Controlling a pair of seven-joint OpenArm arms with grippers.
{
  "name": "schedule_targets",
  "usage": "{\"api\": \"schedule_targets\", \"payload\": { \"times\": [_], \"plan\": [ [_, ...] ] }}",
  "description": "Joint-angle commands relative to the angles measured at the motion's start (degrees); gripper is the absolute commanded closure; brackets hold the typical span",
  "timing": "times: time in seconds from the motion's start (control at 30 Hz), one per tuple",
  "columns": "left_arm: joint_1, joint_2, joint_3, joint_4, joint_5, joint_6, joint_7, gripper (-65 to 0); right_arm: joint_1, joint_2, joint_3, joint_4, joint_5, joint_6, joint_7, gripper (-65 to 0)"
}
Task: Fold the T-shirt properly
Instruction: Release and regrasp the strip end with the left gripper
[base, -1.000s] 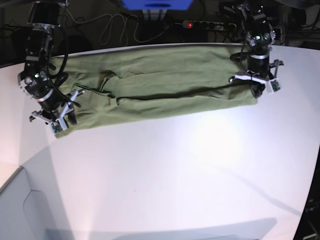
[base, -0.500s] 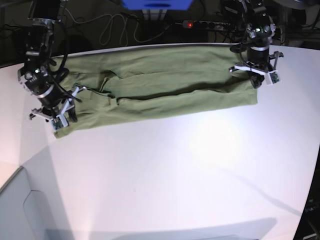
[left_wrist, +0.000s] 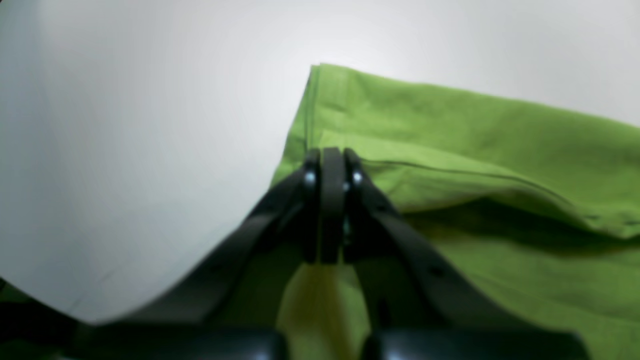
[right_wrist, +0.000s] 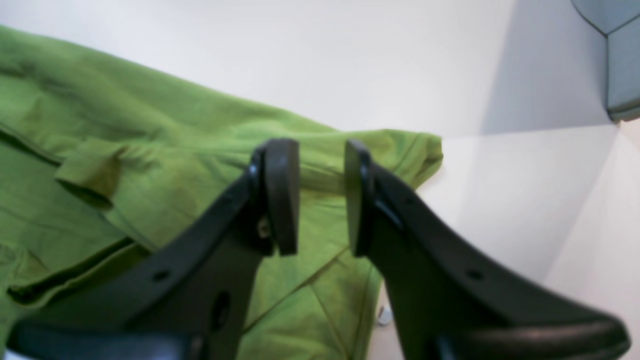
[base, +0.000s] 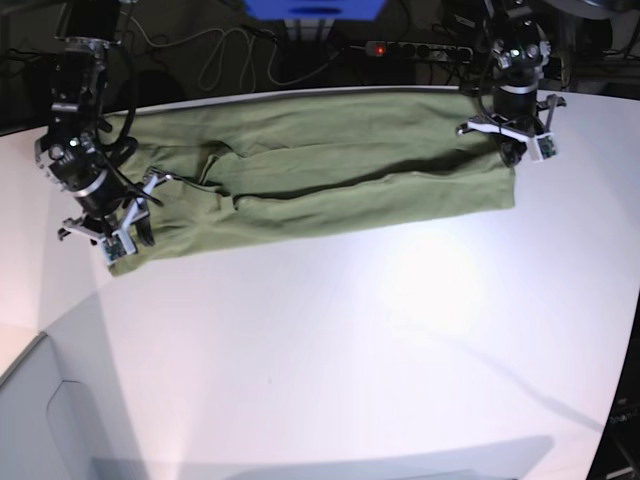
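The olive-green T-shirt (base: 320, 170) lies as a long band, folded lengthwise, across the back of the white table (base: 350, 340). My left gripper (base: 505, 148) is at the shirt's right end. In the left wrist view it (left_wrist: 327, 155) is shut at the hem of the top layer of the shirt (left_wrist: 475, 135), which is raised with a dark shadow under it. My right gripper (base: 118, 240) is at the shirt's left near corner. In the right wrist view it (right_wrist: 321, 195) is open a little, just above the shirt (right_wrist: 150, 130) near that corner.
A power strip (base: 420, 48) with a red light, cables (base: 230, 50) and a blue object (base: 315, 8) lie behind the table's back edge. A grey panel (base: 40, 420) adjoins the table at the lower left; it also shows in the right wrist view (right_wrist: 622, 50).
My left gripper has moved from the shirt's near right corner toward the back edge, and the shadow under the fold there has widened. My right gripper has hardly moved.
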Motion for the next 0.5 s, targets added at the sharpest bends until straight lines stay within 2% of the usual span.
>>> {"api": "schedule_targets", "payload": {
  "times": [0.0,0.2,0.47],
  "plan": [
    [0.88,-0.32,0.02,0.88,-0.22,-0.12,-1.13,0.0,0.50,0.70,0.30,1.20,0.73,0.54,1.44,-14.0],
    [2.81,-0.32,0.02,1.41,-0.22,-0.12,-1.13,-1.4,0.50,0.70,0.30,1.20,0.73,0.54,1.44,-14.0],
    [3.25,-0.32,-0.15,1.50,-0.31,-0.12,-1.39,-34.7,0.58,0.70,0.30,1.20,0.73,0.54,1.44,-14.1]
  ]
}}
